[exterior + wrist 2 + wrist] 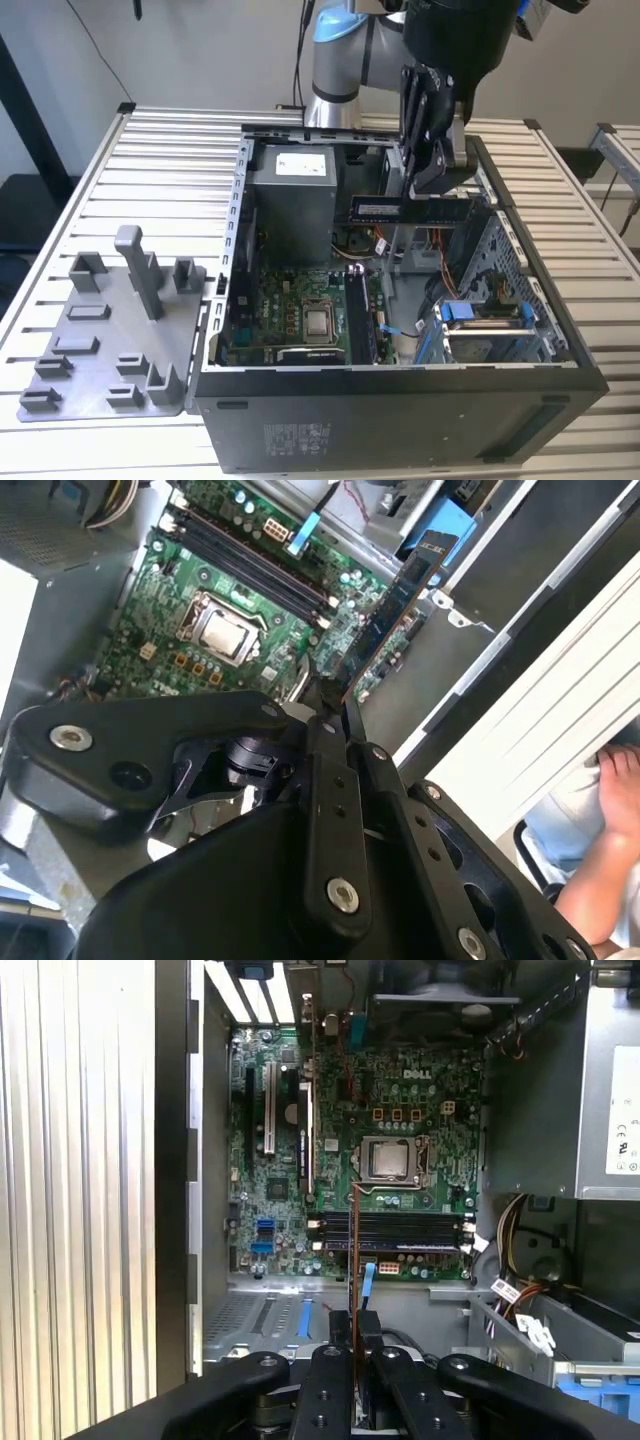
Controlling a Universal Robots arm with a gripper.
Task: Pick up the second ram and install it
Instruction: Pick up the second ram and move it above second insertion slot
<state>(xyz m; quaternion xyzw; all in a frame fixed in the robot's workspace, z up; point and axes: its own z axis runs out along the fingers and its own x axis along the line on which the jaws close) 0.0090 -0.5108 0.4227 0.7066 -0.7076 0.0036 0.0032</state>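
My gripper (432, 180) hangs over the open computer case (400, 420), shut on the second ram (410, 208). The ram is a dark, flat strip, held level and above the motherboard (290, 310). The first wrist view shows it edge-on as a slim strip (395, 610) (353, 1260) running out from between the fingertips (352, 730); the second shows its flat face at a slant. The black memory slots (390, 1232) (255, 565) lie on the board beside the silver processor (388, 1158), below the ram and apart from it.
A grey plastic tray (100, 345) with upright blocks sits on the slatted table at the exterior view's left. Inside the case are the grey power supply (292, 195), a drive cage with blue clips (480, 320) and loose cables (520, 1220). A person's hand (610, 790) is beyond the table edge.
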